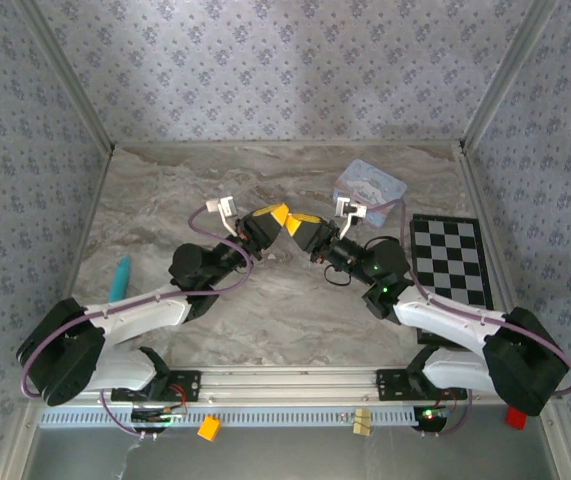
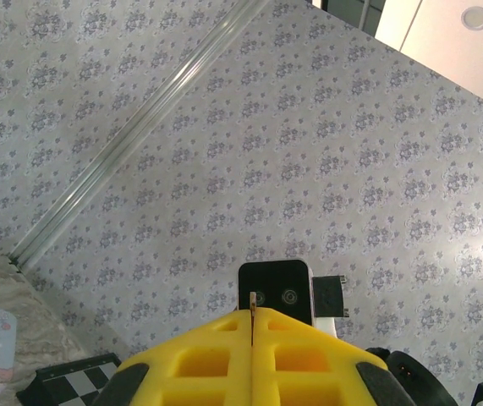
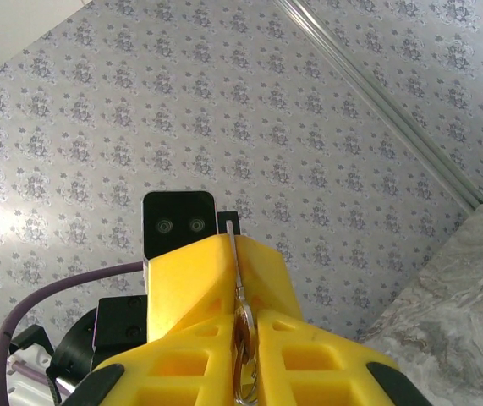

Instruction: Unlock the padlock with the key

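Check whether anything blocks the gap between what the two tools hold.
Nothing visible does. The left tool, pinching a thin brownish strip, faces the right tool, pinching a silvery metal piece; the fingertips of the two tools meet.

Matched pair of arms. The left arm [image 1: 130,318] and right arm [image 1: 460,322] have white link shells, black joint housings and black bases. A purple cable [image 3: 72,286] loops along each arm. The left gripper [image 1: 277,215] and right gripper [image 1: 305,226] have yellow plastic fingers with moulded rectangular recesses, mounted on black bodies. Each wrist camera [image 2: 275,293] is a black block with two small lenses on a white bracket. Two green indicator lights sit on the right arm, with others at the bases.
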You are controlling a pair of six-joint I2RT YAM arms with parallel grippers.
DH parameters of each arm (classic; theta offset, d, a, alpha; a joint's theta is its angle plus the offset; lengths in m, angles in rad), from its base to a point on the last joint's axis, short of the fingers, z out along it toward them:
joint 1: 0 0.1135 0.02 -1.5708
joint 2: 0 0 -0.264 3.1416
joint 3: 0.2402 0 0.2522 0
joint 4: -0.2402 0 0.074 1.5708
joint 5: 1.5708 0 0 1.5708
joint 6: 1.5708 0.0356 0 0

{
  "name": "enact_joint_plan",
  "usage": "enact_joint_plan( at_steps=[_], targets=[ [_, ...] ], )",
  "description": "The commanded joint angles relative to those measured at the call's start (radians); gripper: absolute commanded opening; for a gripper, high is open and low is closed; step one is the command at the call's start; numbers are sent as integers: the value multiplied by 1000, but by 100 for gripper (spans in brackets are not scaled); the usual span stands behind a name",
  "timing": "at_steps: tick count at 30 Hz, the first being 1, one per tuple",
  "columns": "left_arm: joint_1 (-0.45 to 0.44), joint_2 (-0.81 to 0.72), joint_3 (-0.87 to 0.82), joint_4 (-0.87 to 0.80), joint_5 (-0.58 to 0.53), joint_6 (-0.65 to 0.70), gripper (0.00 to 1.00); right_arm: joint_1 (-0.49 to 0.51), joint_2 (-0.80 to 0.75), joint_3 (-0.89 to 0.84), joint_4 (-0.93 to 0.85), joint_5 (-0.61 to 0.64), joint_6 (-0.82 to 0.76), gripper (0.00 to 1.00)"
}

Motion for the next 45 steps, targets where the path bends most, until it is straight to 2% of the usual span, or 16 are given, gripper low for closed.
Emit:
enact_joint_plan(
  at_steps=[1, 6, 8, 10, 11, 13, 14, 17, 20, 22, 25, 28, 34, 38, 45],
  targets=[
    [-13, 17, 24, 35, 8, -9, 0, 2, -25, 39, 20, -16, -10, 13],
    [-13, -5, 18, -2, 1, 20, 0, -3, -62, 40, -43, -11, -38, 2],
    [-12, -36, 17, -60, -9, 54, 0, -5, -83, 39, -91, -6, -58, 0],
    [-10, -79, 21, -160, -26, 101, 5, -10, -111, 39, -171, 6, -80, 0],
    [-9, -99, 23, -217, -39, 117, 13, -11, -122, 40, -207, 8, -92, 0],
    [-1, -143, 35, -338, -51, 175, 43, -15, -152, 52, -308, 7, -127, 0],
    [10, -167, 42, -403, -42, 206, 53, -19, -168, 62, -367, 1, -153, 0],
    [77, -266, 96, -706, -3, 322, 70, -28, -228, 145, -687, -1, -294, 0],
    [160, -332, 145, -942, 119, 441, 81, -42, -252, 239, -996, -15, -450, 0],
    [216, -349, 163, -1035, 225, 489, 83, -58, -254, 272, -1109, -56, -513, 0],
    [265, -351, 156, -1052, 360, 505, 83, -76, -255, 289, -1163, -134, -556, 0],
    [272, -337, 159, -1045, 480, 522, 82, -69, -254, 309, -1189, -187, -595, 0],
    [272, -309, 174, -1020, 641, 538, 77, -52, -245, 315, -1210, -240, -660, 0],
    [270, -287, 191, -1021, 712, 539, 72, -38, -233, 320, -1214, -242, -677, 0],
    [245, -248, 219, -1048, 746, 560, 63, -23, -208, 336, -1205, -261, -689, 0]
  ],
)
